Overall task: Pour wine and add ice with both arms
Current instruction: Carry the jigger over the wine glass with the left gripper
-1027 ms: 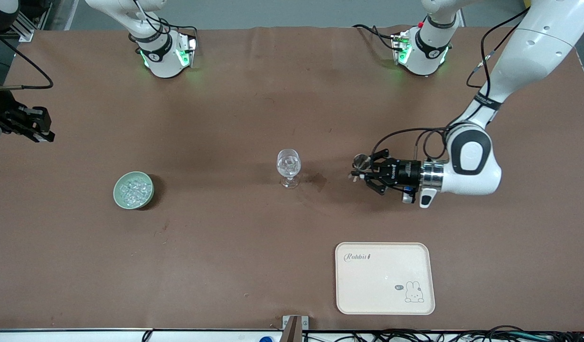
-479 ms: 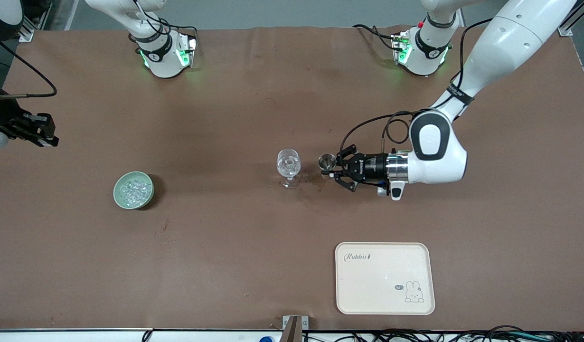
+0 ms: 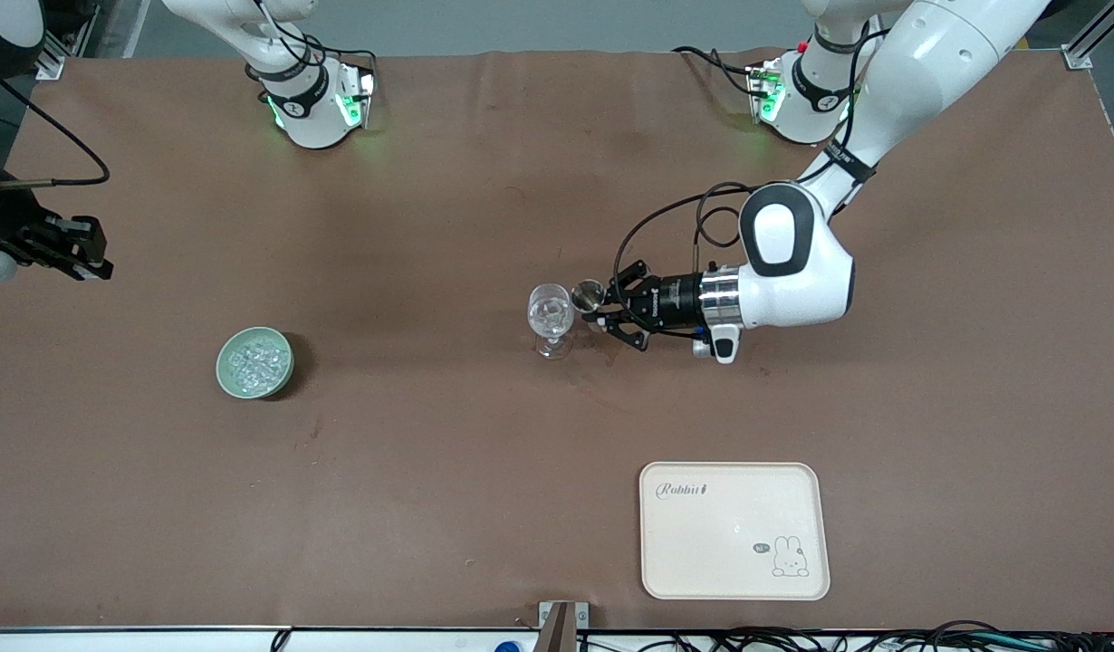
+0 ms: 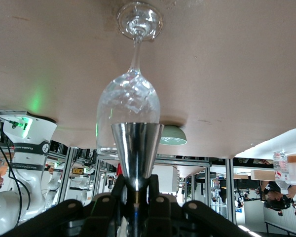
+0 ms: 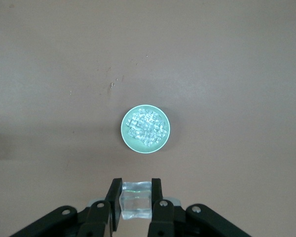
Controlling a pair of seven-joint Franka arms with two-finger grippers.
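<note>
A clear stemmed wine glass (image 3: 551,317) stands mid-table, with clear glints inside its bowl. My left gripper (image 3: 607,310) is shut on the narrow waist of a small metal measuring cup (image 3: 588,295) and holds it right beside the glass's rim. The left wrist view shows the cup (image 4: 137,148) in front of the glass (image 4: 130,106). My right gripper (image 3: 68,249) is shut on one ice cube (image 5: 136,199), high over the pale green bowl (image 5: 124,129). The bowl holds a heap of ice (image 5: 146,127). The bowl (image 3: 224,364) sits toward the right arm's end of the table.
A cream tray (image 3: 734,530) with a rabbit print lies nearer the front camera than the glass, toward the left arm's end. Both arm bases (image 3: 317,109) stand at the table's back edge. A dark stain marks the table beside the glass's foot.
My left arm has carried the metal cup a short way across the table up to the glass's rim. My right gripper has barely moved.
</note>
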